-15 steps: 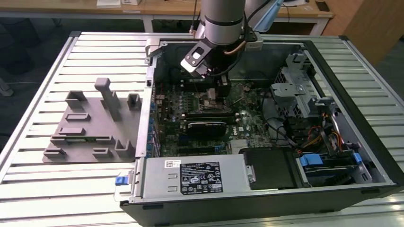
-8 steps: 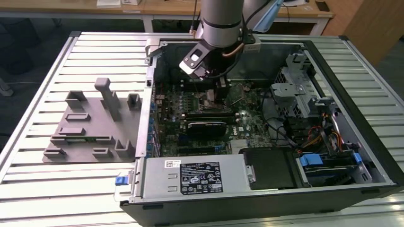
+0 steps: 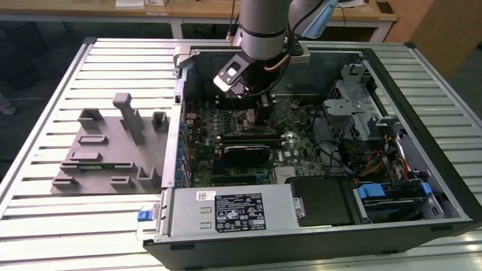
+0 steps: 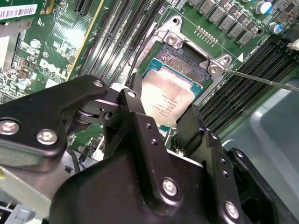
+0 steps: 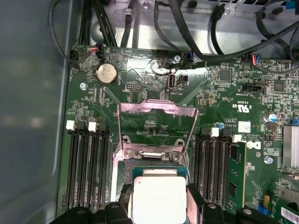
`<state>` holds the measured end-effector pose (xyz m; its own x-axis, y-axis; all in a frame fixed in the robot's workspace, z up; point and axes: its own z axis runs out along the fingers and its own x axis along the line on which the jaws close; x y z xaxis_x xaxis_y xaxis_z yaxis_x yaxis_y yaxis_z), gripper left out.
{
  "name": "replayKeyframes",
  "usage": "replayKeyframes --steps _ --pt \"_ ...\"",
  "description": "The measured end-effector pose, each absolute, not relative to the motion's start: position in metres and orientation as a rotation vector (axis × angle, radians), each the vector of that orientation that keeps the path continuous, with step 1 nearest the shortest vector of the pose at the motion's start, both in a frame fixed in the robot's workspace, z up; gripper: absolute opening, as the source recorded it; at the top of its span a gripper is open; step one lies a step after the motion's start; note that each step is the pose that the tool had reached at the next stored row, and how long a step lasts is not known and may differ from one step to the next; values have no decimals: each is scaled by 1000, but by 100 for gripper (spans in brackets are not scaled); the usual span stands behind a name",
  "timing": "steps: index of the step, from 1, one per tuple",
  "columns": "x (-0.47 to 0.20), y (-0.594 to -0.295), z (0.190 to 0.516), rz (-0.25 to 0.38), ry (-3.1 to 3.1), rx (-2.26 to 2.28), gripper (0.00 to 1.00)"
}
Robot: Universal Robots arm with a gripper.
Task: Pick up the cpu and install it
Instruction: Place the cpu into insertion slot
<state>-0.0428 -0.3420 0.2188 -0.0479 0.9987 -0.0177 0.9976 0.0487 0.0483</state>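
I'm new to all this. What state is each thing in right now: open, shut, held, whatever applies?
cpu: silver top up, gripped on two opposite edges.
gripper: shut on the cpu, low over the socket.
socket: uncovered; whether the cpu is seated in it, cannot tell.
socket load plate: flipped up, open.
computer case: lying on its side, open at the top.

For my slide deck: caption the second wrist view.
Claw grips the cpu at the open motherboard socket.
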Motion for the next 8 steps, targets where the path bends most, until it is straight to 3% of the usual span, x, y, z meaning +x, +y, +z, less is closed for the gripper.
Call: replayKeyframes --steps 8 --pt "-45 -342 214 35 2234 2142 54"
